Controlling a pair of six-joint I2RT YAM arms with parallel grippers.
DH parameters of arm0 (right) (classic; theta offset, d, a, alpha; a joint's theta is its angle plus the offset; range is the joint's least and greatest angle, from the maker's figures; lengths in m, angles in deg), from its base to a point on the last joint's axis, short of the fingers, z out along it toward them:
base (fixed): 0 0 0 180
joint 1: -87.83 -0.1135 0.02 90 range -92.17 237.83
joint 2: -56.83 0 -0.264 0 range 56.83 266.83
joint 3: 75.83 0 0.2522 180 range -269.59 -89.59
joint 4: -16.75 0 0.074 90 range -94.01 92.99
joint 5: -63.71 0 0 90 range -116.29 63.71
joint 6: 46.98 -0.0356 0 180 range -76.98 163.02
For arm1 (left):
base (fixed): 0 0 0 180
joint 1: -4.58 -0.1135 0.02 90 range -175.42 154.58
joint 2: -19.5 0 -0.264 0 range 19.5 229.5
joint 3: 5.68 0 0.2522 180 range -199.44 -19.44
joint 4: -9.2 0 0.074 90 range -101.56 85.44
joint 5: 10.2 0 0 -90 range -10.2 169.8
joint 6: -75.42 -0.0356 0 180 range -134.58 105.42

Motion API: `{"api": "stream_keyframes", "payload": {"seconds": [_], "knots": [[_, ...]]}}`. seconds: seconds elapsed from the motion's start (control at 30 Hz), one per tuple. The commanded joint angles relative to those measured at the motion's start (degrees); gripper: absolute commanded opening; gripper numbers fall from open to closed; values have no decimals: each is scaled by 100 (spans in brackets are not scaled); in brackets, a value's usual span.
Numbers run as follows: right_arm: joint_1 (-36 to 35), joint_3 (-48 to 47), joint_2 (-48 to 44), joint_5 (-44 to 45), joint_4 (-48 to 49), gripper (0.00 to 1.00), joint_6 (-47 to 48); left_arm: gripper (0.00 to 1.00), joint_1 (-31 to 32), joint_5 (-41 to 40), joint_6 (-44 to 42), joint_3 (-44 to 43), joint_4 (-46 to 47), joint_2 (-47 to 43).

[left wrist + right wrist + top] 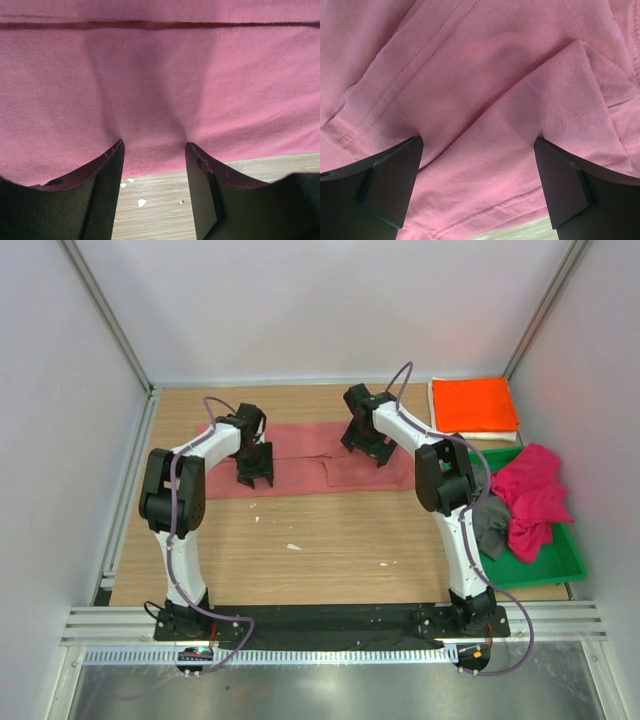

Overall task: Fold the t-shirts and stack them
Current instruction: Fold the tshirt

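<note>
Salmon-red t-shirt [300, 465], soft knit, a long strip lying left-to-right. I see left gripper [254, 480] and right gripper [366, 453] spread open on it.

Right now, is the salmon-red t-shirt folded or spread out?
Partly folded: the salmon-red t-shirt lies as a narrow strip with overlapping layers.

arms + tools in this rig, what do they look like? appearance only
Left arm and right arm: white links, bulky black joint housings, black bases. A purple cable loops loosely along each. Left tool and right tool: black, two flat wedge-shaped fingers; the left one's inner pads look finely textured. No markings visible.
</note>
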Motion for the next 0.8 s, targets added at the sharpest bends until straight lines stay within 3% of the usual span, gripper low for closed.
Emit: {"api": "stream_keyframes", "payload": {"seconds": [0.0,0.2,0.57,0.77], "knots": [[21,-160,353,429,356,100,-48,54,-26,350,63,297,-61,192],[29,-1004,1056,780,487,100,759,53,140,1122,713,587,44,183],[56,-1540,1364,438,1797,100,3071,56,1678,1923,1689,158,651,358],[144,-1681,996,324,1780,100,3749,65,1811,1468,1417,-431,317,35]]}}
